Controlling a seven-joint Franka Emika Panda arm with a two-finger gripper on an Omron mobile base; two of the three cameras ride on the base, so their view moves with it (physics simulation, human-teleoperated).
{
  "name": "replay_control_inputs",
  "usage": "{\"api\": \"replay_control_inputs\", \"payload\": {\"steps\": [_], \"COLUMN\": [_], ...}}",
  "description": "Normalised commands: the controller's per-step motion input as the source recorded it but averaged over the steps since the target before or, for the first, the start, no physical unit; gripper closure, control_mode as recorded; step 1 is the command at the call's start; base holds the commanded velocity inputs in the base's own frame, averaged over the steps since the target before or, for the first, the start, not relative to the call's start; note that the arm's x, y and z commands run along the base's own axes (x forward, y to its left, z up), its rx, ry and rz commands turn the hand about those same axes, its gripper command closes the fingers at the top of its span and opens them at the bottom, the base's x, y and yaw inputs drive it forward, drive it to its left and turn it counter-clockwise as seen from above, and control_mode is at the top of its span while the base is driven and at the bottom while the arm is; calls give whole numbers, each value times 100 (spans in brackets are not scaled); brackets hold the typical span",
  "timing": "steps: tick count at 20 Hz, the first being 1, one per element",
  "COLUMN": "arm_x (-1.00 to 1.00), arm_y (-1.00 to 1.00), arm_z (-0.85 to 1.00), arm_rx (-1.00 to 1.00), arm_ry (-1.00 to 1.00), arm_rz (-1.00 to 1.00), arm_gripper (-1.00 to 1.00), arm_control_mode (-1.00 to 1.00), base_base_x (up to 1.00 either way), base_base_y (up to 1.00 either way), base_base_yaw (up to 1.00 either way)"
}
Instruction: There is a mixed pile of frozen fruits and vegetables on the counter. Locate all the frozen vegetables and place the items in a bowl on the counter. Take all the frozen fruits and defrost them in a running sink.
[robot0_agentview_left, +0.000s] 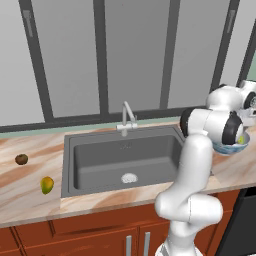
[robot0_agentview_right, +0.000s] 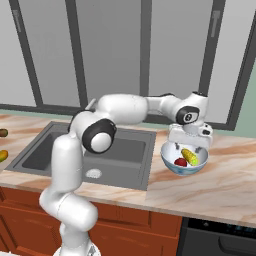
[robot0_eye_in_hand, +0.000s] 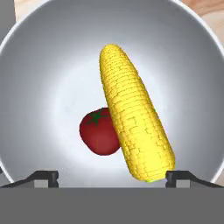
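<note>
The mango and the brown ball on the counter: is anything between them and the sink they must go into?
Nothing visible: the mango and brown ball lie on bare counter left of the sink.

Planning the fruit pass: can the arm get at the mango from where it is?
Probably yes. The mango lies alone on open counter left of the sink, uncovered; the end effector is far off, over the bowl.

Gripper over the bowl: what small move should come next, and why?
Probably lift straight up and clear of the bowl. The gripper is open above it, the corn cob and tomato lie inside, so the vegetables look done, while the mango and kiwi wait left of the sink.
</note>
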Motion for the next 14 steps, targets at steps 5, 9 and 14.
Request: {"api": "replay_control_inputs", "payload": {"steps": [5, 9, 14], "arm_x": [-22, -88, -100], "arm_y": [36, 94, 100], "arm_z": [74, 38, 29], "arm_rx": [0, -4, -8], "arm_ry": [0, 0, 0], "arm_rz": [-1, -2, -1], "arm_gripper": [-100, -100, -100], "arm_control_mode": [-100, -100, -100], "base_base_x": [0, 0, 0], "base_base_y": [0, 0, 0], "base_base_yaw": [0, 0, 0]}}
